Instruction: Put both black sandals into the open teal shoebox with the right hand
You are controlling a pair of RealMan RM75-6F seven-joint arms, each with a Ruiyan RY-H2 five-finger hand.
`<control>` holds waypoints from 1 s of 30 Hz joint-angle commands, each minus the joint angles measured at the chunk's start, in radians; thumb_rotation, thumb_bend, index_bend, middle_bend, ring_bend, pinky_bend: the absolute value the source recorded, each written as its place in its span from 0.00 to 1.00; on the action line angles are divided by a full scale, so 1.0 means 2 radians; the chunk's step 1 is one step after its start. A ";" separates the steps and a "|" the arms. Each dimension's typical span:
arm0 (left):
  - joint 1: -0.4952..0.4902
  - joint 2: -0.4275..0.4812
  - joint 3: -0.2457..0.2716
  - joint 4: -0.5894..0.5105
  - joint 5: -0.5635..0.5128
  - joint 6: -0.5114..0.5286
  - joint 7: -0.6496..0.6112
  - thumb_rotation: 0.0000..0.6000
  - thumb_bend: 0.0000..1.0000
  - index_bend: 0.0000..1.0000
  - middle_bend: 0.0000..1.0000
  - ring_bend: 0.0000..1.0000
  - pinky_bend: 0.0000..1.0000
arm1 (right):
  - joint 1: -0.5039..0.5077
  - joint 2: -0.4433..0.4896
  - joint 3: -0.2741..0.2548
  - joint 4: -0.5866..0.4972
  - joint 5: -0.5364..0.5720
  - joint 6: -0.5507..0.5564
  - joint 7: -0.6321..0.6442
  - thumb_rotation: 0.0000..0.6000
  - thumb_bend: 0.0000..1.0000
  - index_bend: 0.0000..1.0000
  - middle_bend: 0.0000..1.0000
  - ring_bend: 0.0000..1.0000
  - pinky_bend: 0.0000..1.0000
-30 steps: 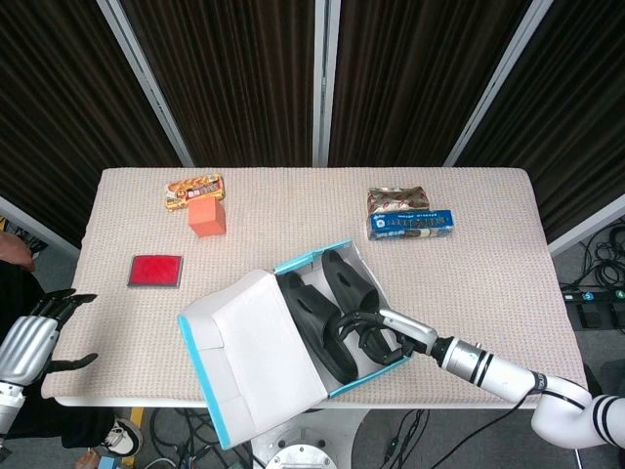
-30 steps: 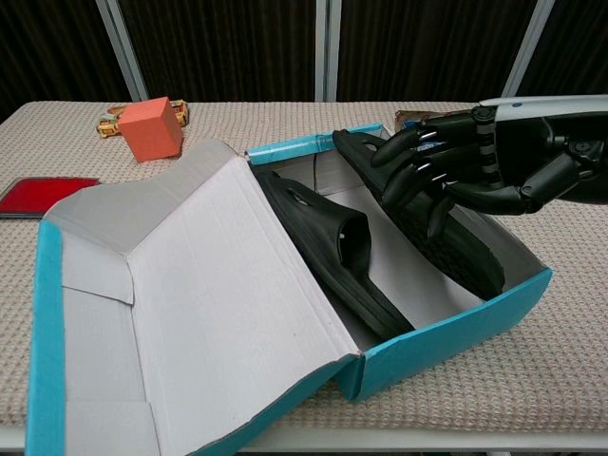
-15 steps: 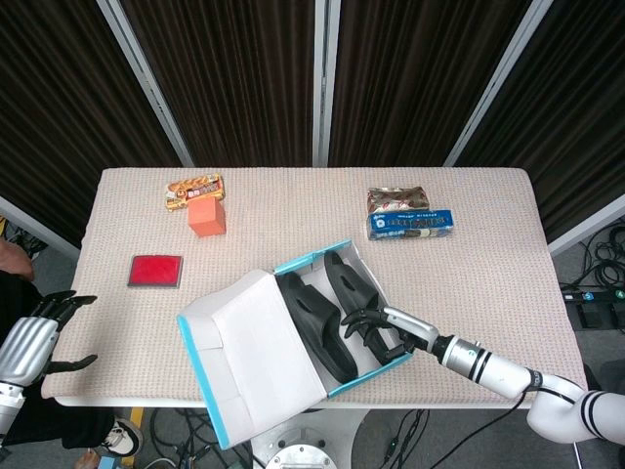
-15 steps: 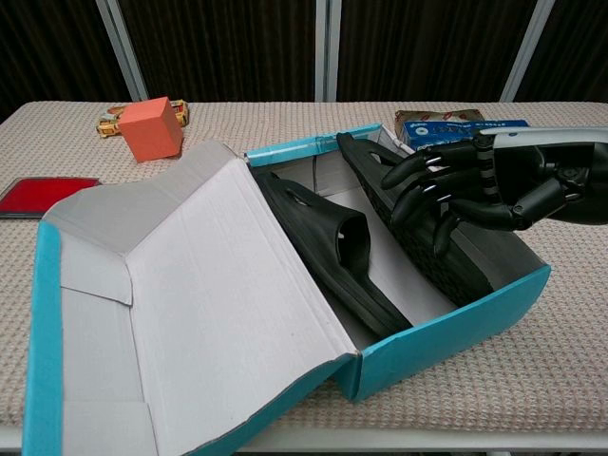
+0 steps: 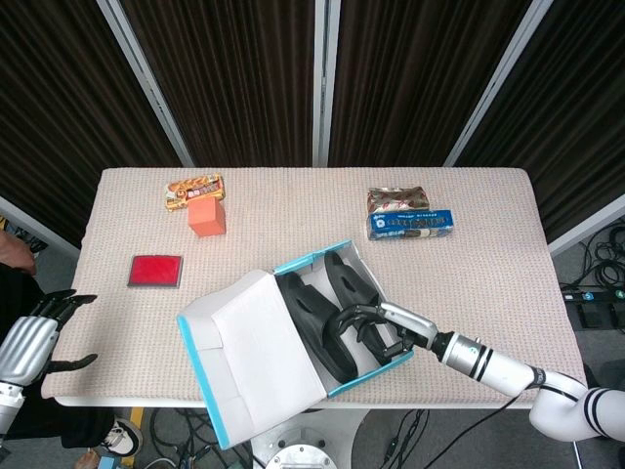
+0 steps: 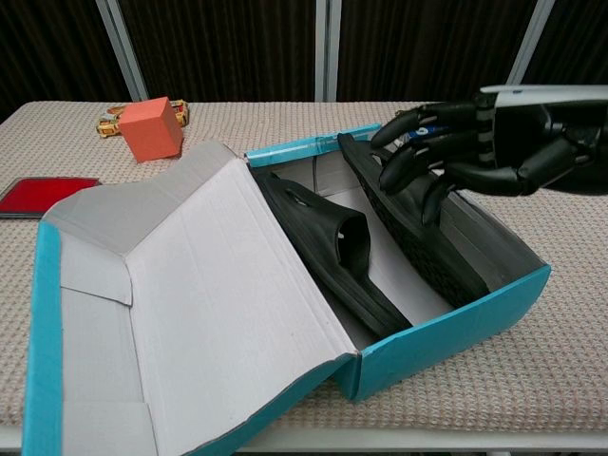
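Note:
The open teal shoebox [image 5: 312, 257] stands near the table's front edge, with its white lid [image 6: 180, 313] folded out to the left. Both black sandals lie inside it. One sandal [image 6: 328, 242] lies flat in the middle. The other sandal [image 6: 418, 237] leans on its side by the box's right wall [image 6: 456, 318]. My right hand [image 6: 465, 147] hovers just above that tilted sandal with its fingers spread, holding nothing. In the head view the right hand [image 5: 376, 327] is over the box's near right corner. My left hand [image 5: 29, 342] hangs open off the table's left front corner.
An orange block [image 5: 206, 217] and a snack pack [image 5: 193, 189] sit at the back left. A flat red box [image 5: 156, 270] lies left of the lid. A blue packet [image 5: 410, 225] and a brown snack bag [image 5: 398, 200] lie at the back right.
My right hand is still over the second sandal in the box. That sandal still leans by the right wall. The left hand has not moved.

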 commanded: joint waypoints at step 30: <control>0.008 0.005 0.005 0.001 -0.001 0.005 -0.002 1.00 0.02 0.19 0.24 0.11 0.14 | 0.042 -0.092 0.047 0.102 0.105 -0.135 0.006 1.00 0.47 0.25 0.32 0.23 0.39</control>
